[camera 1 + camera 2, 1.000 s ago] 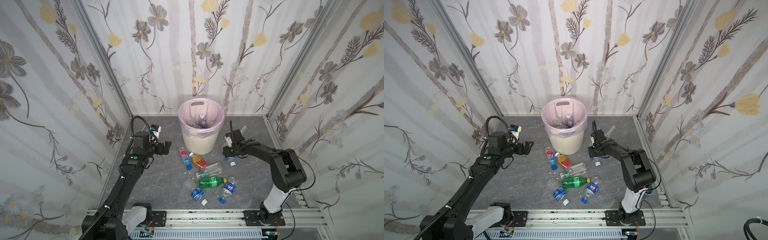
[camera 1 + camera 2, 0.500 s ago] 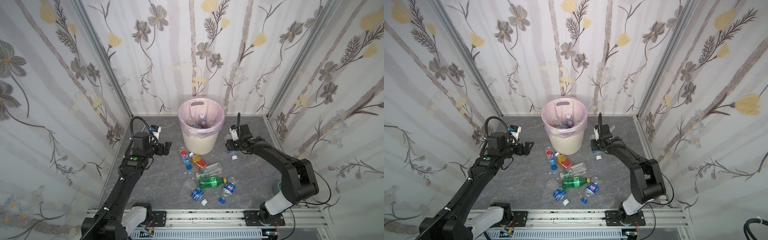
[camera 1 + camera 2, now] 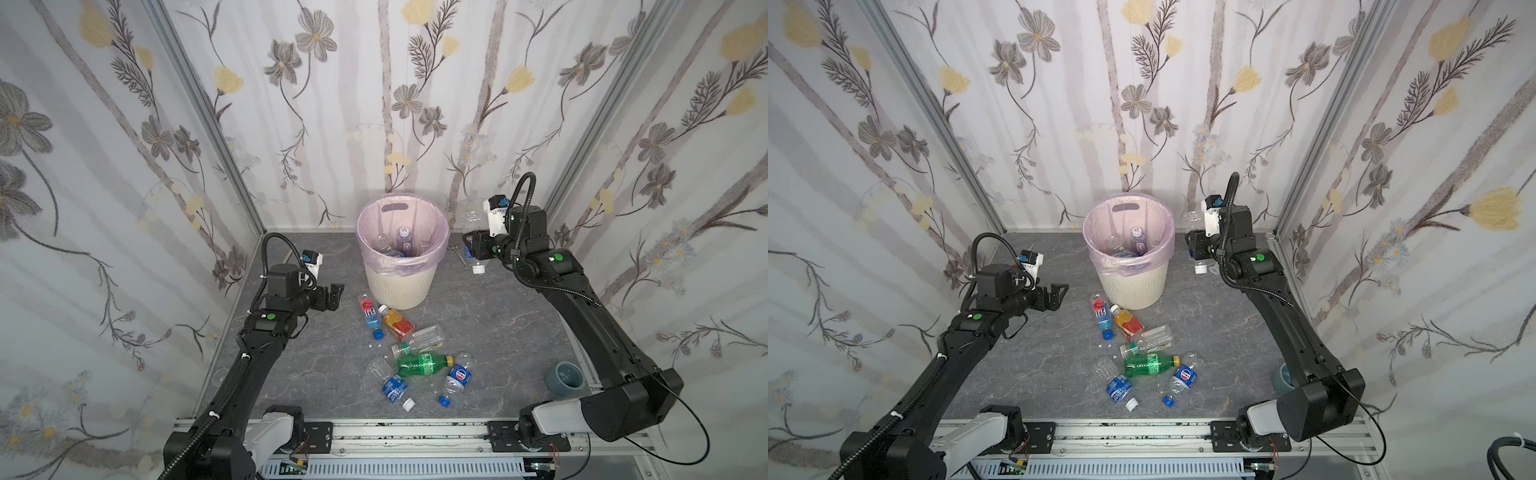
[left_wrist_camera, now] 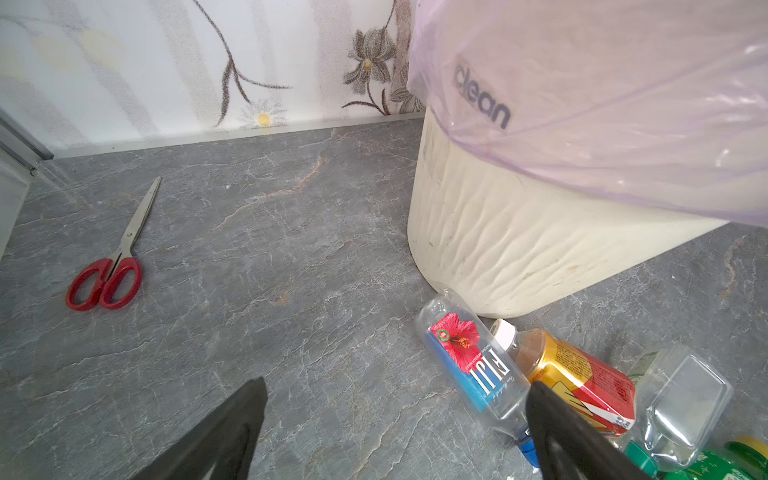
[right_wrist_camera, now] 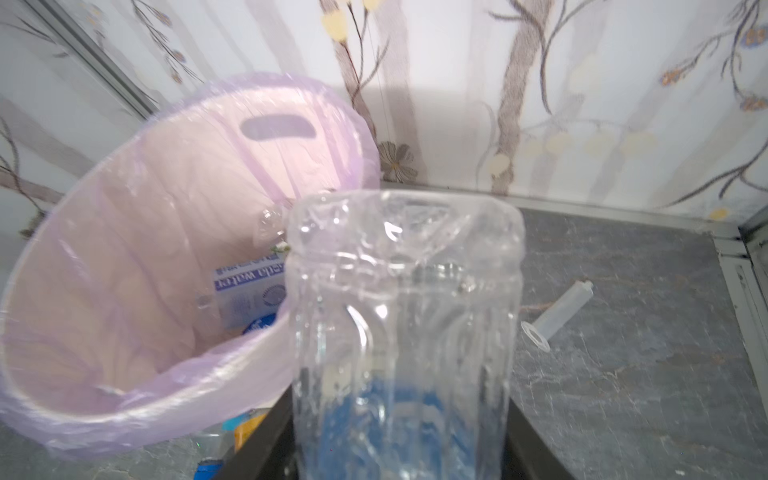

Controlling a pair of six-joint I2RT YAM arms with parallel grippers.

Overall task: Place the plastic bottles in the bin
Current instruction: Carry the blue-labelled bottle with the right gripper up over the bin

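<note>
Since a second ago my right arm point(image 3: 582, 307) has swung up and outward, lifting its load off the table point(image 3: 498, 328) to about rim height beside the bin point(image 3: 399, 286); the left arm point(image 3: 249, 353) has hardly stirred.

I judge the step in hand to be the carry: pickup made, drop not yet made; the bin stands at the back of the table, its pink liner point(image 5: 166, 249) gaping and a few bottles point(image 3: 404, 241) already lying inside.

The right hand point(image 3: 473, 249) is clamped on a clear bottle point(image 3: 473, 218), held roughly upright with its white cap downward; in both top views it sits just beside the rim on the right arm's side, not over the mouth so far as I can tell.

The next move, as I read it, calls for a short sideways carry until the bottle is over the opening and clear of the rim and the liner; only then should I let go.

The left hand point(image 3: 332, 296) gapes wide and empty, low over the table beside the bin; the Fiji bottle point(image 4: 469, 365) lies just by one of its fingers, its base near the bin's foot.

The loose bottles point(image 3: 419, 361) lie in front of the bin, well apart from the right hand; the tube point(image 5: 557, 309) behind is none of my business.
</note>
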